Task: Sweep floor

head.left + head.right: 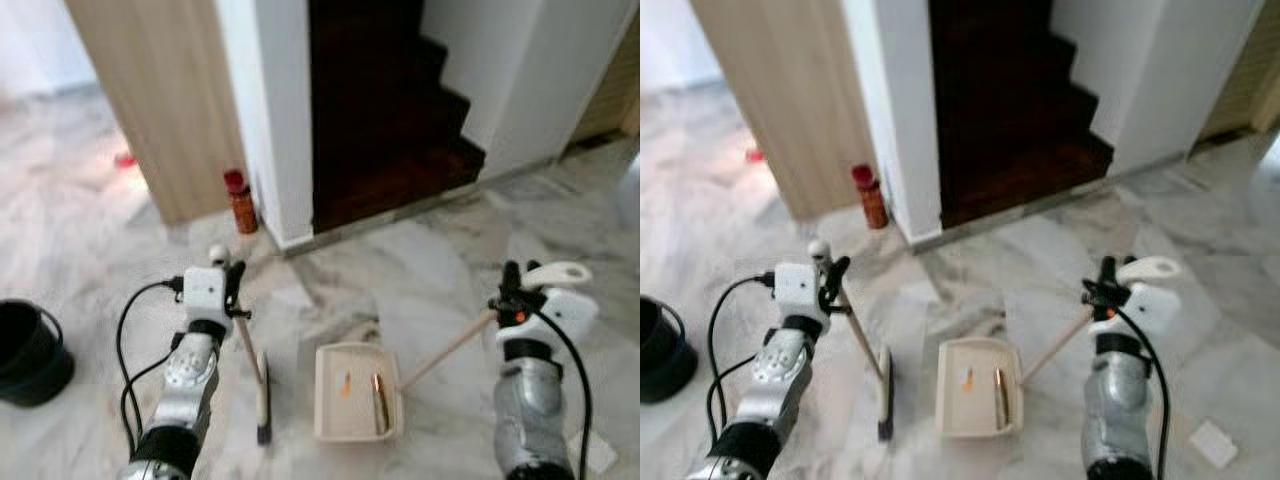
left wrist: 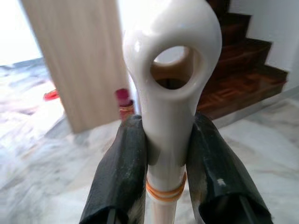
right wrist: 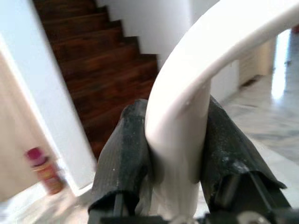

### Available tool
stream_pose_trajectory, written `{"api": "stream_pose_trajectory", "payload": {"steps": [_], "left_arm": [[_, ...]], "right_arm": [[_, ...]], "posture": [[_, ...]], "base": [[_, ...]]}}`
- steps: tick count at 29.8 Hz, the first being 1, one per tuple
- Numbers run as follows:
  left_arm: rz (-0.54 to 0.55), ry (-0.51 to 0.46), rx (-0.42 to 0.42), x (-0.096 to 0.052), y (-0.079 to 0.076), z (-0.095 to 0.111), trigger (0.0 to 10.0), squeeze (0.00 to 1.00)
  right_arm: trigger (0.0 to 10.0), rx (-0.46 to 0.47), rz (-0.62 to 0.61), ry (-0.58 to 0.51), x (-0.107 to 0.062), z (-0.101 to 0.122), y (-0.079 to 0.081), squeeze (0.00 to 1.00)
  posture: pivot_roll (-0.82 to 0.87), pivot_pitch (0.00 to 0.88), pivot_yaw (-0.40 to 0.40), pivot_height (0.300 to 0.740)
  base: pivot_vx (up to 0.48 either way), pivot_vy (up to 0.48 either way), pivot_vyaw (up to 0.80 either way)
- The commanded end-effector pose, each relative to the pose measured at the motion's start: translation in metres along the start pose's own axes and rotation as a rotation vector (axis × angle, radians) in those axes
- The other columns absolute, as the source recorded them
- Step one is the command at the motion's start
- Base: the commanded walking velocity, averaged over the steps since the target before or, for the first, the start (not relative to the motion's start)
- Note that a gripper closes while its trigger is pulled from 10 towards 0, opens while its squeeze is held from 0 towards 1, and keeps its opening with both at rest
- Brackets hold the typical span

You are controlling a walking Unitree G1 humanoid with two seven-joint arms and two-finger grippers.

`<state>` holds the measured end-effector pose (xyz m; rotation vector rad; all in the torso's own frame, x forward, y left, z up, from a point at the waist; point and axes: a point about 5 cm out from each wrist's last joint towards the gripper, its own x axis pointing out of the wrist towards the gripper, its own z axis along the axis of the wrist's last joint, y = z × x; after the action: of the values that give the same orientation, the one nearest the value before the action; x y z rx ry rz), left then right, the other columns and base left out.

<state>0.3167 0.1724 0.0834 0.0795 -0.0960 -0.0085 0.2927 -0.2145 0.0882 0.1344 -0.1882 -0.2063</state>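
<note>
Left eye view: left gripper (image 1: pixel 232 283) jaws pinching the broom (image 1: pixel 262 395) handle, right gripper (image 1: pixel 512 292) jaws pinching the dustpan (image 1: pixel 356 392) handle, pan flat on the marble floor (image 1: pixel 440 260) holding debris (image 1: pixel 379 400); likely spill if tilted carelessly.

A broom (image 1: pixel 258 375) with a pale wooden stick and a white looped end is being held nearly upright, its dark narrow head resting on the marble floor (image 1: pixel 430 270). At its 3 o'clock, just beside it, a cream dustpan (image 1: pixel 357 392) is lying flat on the floor. Its long wooden handle is slanting up toward 2 o'clock and ending in a white loop. Inside the pan, a small orange scrap (image 1: pixel 346 383) and a slim brownish stick-like piece (image 1: pixel 380 403) are lying apart.
</note>
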Motion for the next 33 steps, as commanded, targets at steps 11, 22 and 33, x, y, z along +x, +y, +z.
{"api": "stream_pose_trajectory", "payload": {"steps": [11, 22, 33], "left_arm": [[-0.015, -0.051, 0.0, 0.0042, -0.005, 0.0111, 10.0, 0.0], [-0.014, -0.053, 0.002, 0.0051, -0.0037, 0.0129, 10.0, 0.0], [-0.004, -0.049, 0.009, 0.0046, 0.0003, 0.0132, 10.0, 0.0]], "right_arm": [[10.0, 0.024, 0.005, -0.042, 0.0041, 0.0082, 0.0024, 0.0], [10.0, 0.025, 0.018, -0.044, 0.0052, 0.0088, 0.0058, 0.0], [10.0, 0.031, 0.018, -0.035, 0.0034, 0.0065, 0.0081, 0.0]], "posture": [[-0.06, 0.0, 0.036, 0.74], [-0.05, 0.0, 0.037, 0.74], [-0.04, 0.0, 0.041, 0.74]], "base": [[0.0, 0.415, 0.0], [0.0, 0.413, 0.0], [0.0, 0.414, 0.7]]}}
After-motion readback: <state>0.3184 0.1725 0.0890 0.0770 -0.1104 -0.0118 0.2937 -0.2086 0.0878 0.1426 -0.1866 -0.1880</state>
